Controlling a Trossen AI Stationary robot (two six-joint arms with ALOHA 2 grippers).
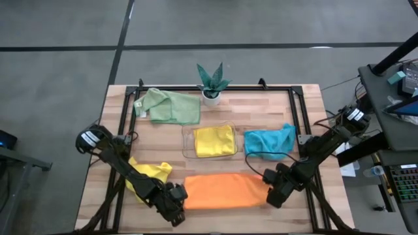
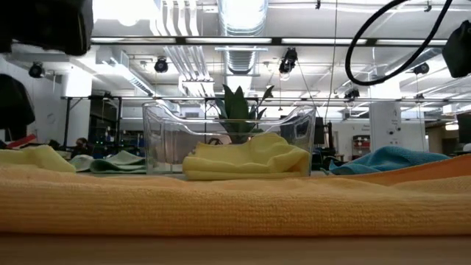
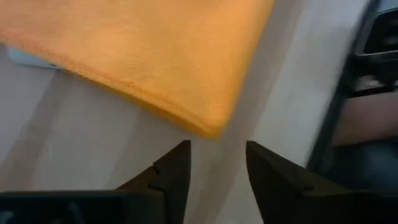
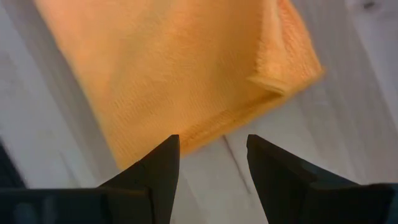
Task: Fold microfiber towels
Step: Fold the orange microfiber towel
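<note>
While both arms are hovering at the near edge of the wooden table [image 1: 307, 111], the orange towel [image 1: 222, 190] is lying folded into a flat strip between them, in front of the clear plastic tray [image 1: 189, 140]. The left gripper [image 3: 216, 163] is sitting just off the strip's left end with its fingers spread and nothing between them; the wrist picture is showing a folded corner of the orange cloth just beyond the tips, not touching. The right gripper [image 4: 212, 157] is waiting at the strip's right end, its fingers likewise apart and empty, the cloth's edge lying just past them. A folded yellow towel [image 1: 214, 140] is resting inside the tray. To the tray's right a teal-blue towel [image 1: 269, 141] is lying crumpled; behind and to its left a pale green towel [image 1: 168, 106] is lying loosely bunched. A second yellow towel [image 1: 151, 175], in front of the tray and to its left, is partly hidden under the left arm, so its full shape cannot be made out. A small potted plant [image 1: 211, 82] is standing directly behind the tray. From table height the orange strip is filling the foreground, with both grippers partly in view above it
</note>
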